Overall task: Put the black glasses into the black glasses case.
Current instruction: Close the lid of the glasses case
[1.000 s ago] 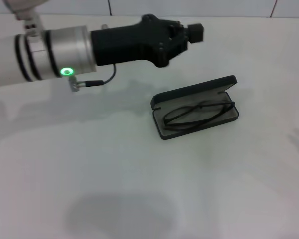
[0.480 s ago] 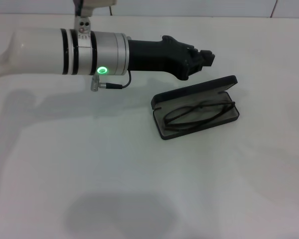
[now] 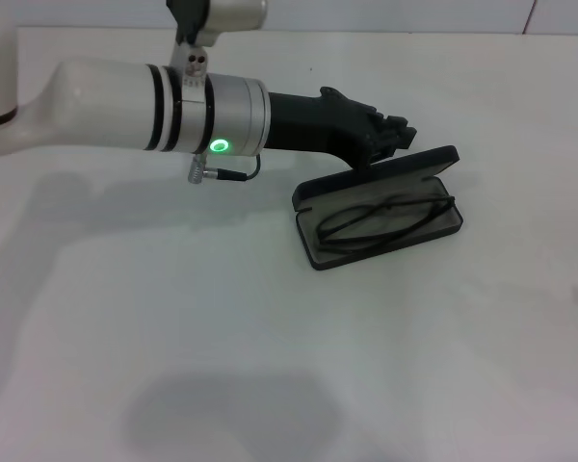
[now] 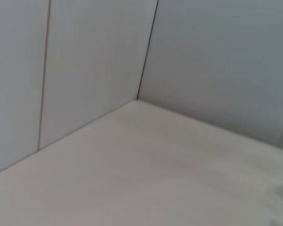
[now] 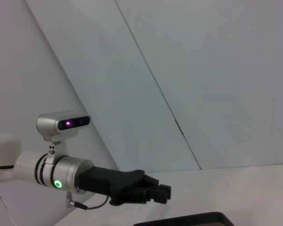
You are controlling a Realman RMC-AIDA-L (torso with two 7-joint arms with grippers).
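The black glasses case [image 3: 376,176] lies open right of the table's middle, its lid tipped back toward the far side. The black glasses [image 3: 389,206] rest folded inside it on the grey lining. My left arm reaches across from the left, and my left gripper [image 3: 397,131] hangs shut with nothing in it, just above the far edge of the raised lid. The right wrist view shows that same left gripper [image 5: 161,193] from the side, above a strip of the case [image 5: 188,219]. My right gripper is out of view.
The white table [image 3: 270,337] ends at a tiled wall [image 3: 385,14] along the back. The left arm's silver wrist [image 3: 226,115] with its green light and a small cable hangs over the table left of the case.
My left arm has swung to the right and lower, bringing its gripper from well behind the case down to the lid's far edge. Case and glasses stayed put.
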